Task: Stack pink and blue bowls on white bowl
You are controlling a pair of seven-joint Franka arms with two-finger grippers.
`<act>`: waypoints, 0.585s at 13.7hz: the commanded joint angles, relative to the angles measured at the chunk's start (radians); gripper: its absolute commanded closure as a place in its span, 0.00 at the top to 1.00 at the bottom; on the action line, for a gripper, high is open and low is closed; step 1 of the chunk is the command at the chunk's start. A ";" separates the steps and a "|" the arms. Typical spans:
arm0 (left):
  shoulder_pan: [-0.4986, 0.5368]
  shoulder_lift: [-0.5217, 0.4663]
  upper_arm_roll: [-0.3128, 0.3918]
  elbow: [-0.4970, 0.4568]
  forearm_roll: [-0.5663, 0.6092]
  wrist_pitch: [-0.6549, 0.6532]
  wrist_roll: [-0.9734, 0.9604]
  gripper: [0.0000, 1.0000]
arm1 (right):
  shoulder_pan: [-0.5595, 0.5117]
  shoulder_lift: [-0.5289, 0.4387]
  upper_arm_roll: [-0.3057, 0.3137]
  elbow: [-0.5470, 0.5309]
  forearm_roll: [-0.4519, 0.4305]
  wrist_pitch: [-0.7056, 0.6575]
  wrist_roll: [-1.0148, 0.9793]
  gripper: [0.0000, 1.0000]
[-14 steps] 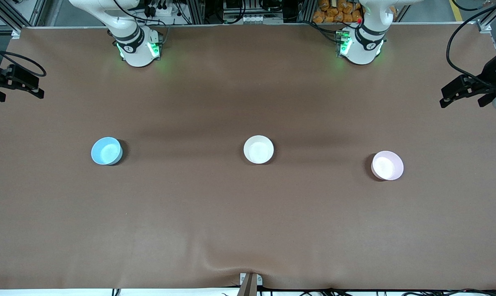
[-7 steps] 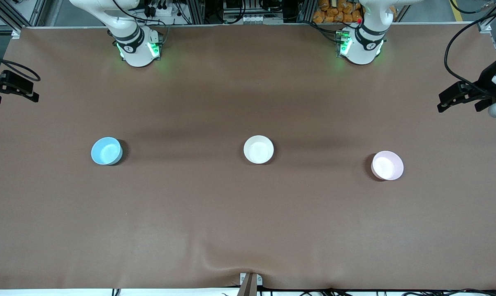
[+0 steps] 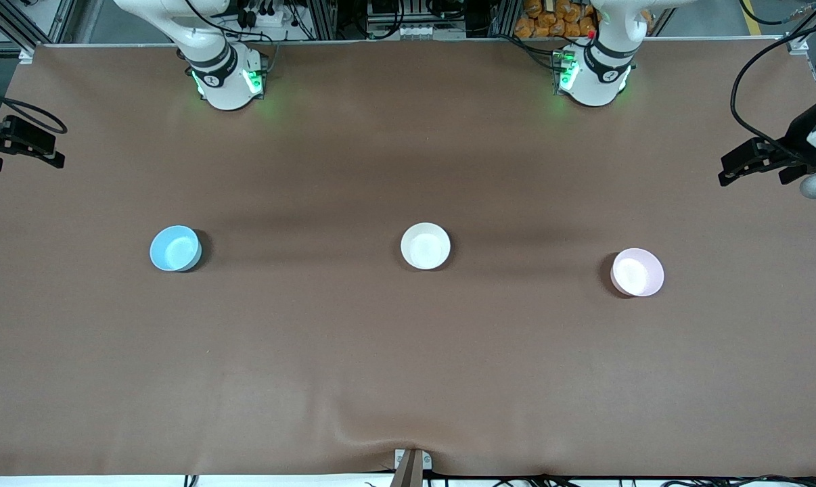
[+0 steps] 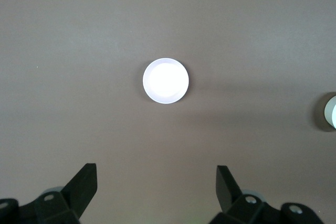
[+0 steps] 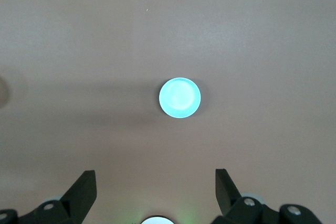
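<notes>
The sky-blue bowl point(image 3: 175, 248), the white bowl point(image 3: 425, 246) and the pale pink bowl point(image 3: 637, 272) stand apart in a row on the brown table, white in the middle. My left gripper point(image 3: 763, 162) hangs high over the left arm's end of the table, open and empty. Its wrist view shows its open gripper point(image 4: 156, 182), the pink bowl point(image 4: 166, 81) far below, and the white bowl point(image 4: 331, 113) at the edge. My right gripper point(image 3: 9, 145) hangs high over the right arm's end, open and empty. Its wrist view shows its open gripper point(image 5: 156, 182) and the blue bowl point(image 5: 179, 97).
The brown mat point(image 3: 408, 352) covers the whole table and has a small wrinkle at the edge nearest the front camera. The two arm bases point(image 3: 227, 81) point(image 3: 592, 78) glow green at the table's back edge. A small bracket point(image 3: 411, 463) sits at the near edge.
Both grippers have shifted slightly at the table's ends, the right one a little outward and away from the bases. The three bowls have not moved.
</notes>
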 commanded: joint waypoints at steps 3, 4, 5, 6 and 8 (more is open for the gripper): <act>0.052 0.010 0.002 -0.089 -0.019 0.088 0.015 1.00 | -0.006 0.005 0.006 0.015 -0.004 -0.008 0.007 1.00; 0.053 0.016 0.002 -0.125 -0.019 0.137 0.017 1.00 | -0.006 0.005 0.006 0.015 -0.004 -0.008 0.007 1.00; 0.055 0.027 0.002 -0.171 -0.019 0.198 0.017 1.00 | -0.006 0.005 0.006 0.015 -0.003 -0.008 0.009 1.00; 0.055 0.033 0.002 -0.217 -0.019 0.284 0.017 1.00 | -0.011 0.007 0.006 0.015 0.002 -0.008 0.009 1.00; 0.055 0.061 0.002 -0.309 -0.018 0.448 0.017 1.00 | -0.009 0.007 0.006 0.015 0.004 -0.008 0.010 1.00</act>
